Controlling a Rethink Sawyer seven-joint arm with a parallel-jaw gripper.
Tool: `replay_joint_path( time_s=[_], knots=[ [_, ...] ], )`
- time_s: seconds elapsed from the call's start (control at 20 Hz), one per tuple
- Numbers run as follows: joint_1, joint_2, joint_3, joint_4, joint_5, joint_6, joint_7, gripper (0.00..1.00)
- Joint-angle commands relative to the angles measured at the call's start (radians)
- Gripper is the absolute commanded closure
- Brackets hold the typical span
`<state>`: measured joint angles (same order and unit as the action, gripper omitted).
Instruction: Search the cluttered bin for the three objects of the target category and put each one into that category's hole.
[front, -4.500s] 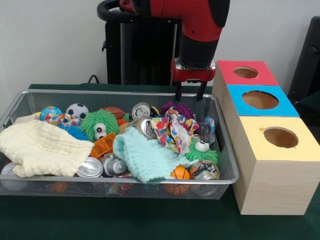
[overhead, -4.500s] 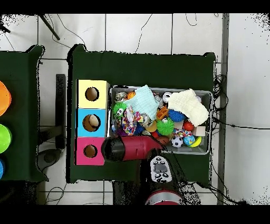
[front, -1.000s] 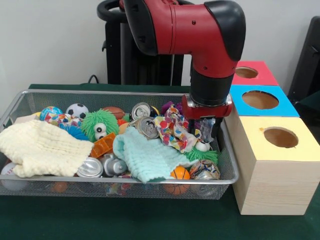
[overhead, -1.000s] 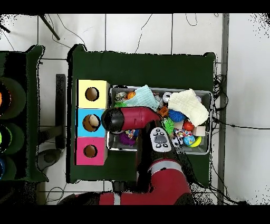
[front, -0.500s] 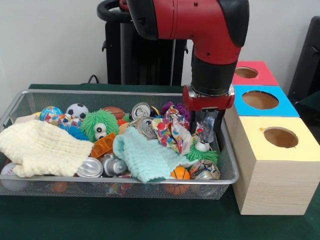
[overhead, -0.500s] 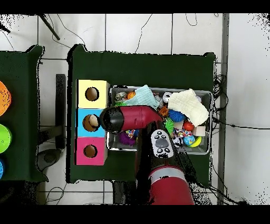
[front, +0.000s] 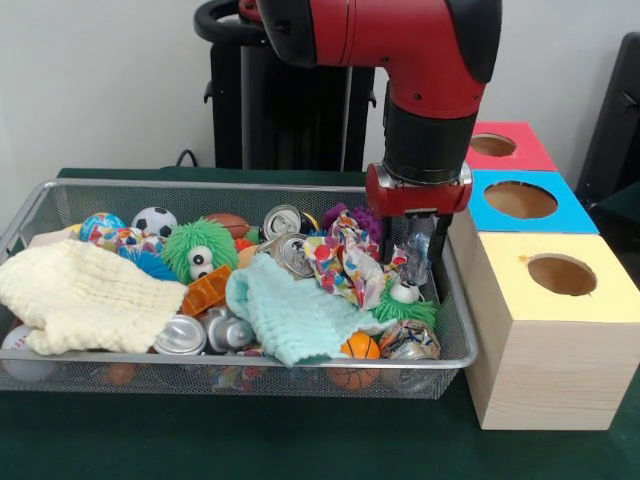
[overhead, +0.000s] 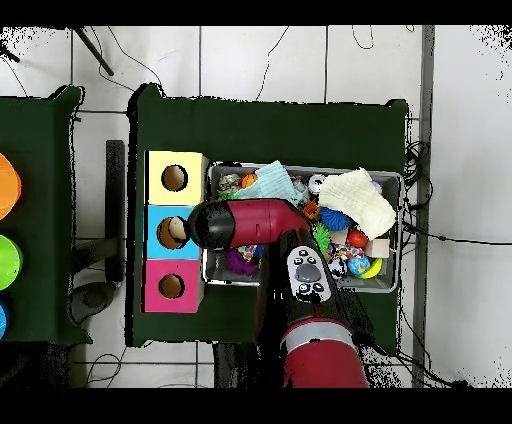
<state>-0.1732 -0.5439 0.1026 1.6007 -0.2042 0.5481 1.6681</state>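
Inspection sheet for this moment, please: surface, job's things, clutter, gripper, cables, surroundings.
Surface: table under dark green cloth.
Job's things: wire bin full; three boxes beside it, each with a round hole: red box, blue box, yellow box.
Clutter: cream cloth, mint cloth, crushed cans, green fuzzy toy, small balls, patterned wrapper.
Gripper: gripper down inside the bin at the end nearest the boxes, jaws open around a crinkled wrapper.
Cables: several on the floor.
Surroundings: tiled floor; second green table with coloured discs.
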Motion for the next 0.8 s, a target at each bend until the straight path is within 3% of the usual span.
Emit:
replay_joint_path(
  time_s=[0.05,0.2,0.8],
  knots=[
    [-0.028,0.067,0.071,0.051,-0.083,-0.098,0.002,0.0],
    [-0.029,0.09,0.076,0.038,-0.084,-0.112,0.0,0.0],
    [-0.049,0.059,0.073,0.101,-0.109,-0.149,0.012,0.0]
  ],
)
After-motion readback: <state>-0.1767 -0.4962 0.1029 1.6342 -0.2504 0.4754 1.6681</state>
